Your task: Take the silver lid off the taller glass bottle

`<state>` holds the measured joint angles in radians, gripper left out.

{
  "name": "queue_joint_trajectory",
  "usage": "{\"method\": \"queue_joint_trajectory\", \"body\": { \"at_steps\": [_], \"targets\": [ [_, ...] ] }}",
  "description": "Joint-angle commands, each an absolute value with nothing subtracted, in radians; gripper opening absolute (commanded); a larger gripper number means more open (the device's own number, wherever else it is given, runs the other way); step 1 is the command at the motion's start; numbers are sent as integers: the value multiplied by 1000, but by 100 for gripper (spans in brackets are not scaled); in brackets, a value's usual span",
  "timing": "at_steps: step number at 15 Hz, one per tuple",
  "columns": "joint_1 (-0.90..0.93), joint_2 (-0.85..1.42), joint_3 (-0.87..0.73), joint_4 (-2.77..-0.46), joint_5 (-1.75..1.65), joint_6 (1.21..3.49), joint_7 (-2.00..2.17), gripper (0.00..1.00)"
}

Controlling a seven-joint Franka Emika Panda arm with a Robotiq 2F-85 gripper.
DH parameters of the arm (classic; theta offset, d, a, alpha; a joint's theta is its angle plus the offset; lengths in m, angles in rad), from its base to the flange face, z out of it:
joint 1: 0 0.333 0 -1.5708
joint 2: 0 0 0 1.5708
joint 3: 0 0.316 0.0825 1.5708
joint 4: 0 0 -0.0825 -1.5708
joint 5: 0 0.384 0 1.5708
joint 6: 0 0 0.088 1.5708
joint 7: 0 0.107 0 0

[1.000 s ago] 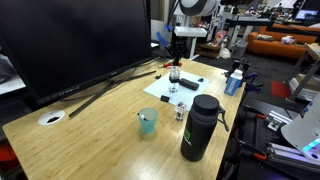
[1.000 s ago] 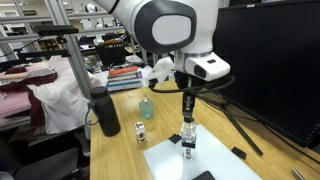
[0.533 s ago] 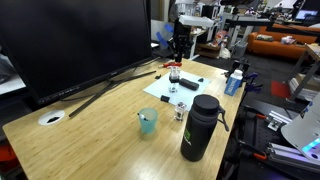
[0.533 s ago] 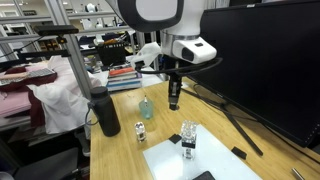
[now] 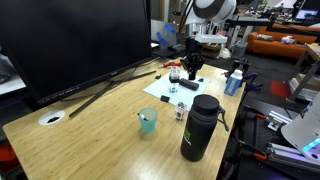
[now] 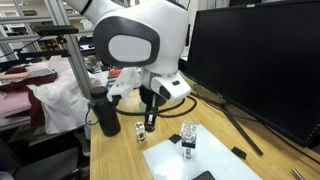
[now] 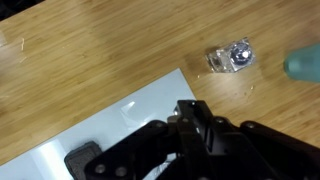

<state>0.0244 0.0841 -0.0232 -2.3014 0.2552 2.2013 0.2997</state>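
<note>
The taller glass bottle stands on a white sheet; it also shows in an exterior view. My gripper is off the bottle and hangs well above the table beside it, close to a short jar. In the wrist view the fingers are closed together above the sheet's edge. The silver lid is pinched between the fingertips and almost fully hidden.
A big black flask stands near the table's edge, with the short silver-capped jar and a teal cup close by. A large monitor on a tripod stand fills the back. A small black object lies on the sheet.
My gripper was closed above the taller bottle, then moved sideways toward the short jar. The bottle stayed in place.
</note>
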Motion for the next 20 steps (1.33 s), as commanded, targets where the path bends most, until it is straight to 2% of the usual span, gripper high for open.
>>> {"method": "queue_joint_trajectory", "body": {
  "at_steps": [1, 9, 16, 17, 18, 20],
  "targets": [
    [3, 77, -20, -2398, 319, 2338, 210, 3],
    [-10, 209, -10, -2487, 360, 2544, 68, 3],
    [-3, 268, 7, -2483, 323, 2615, 82, 3],
    [-3, 268, 10, -2484, 321, 2619, 83, 8],
    [-2, 263, 10, -2485, 319, 2618, 84, 37],
    [0, 258, 7, -2487, 306, 2623, 91, 44]
  ]
}}
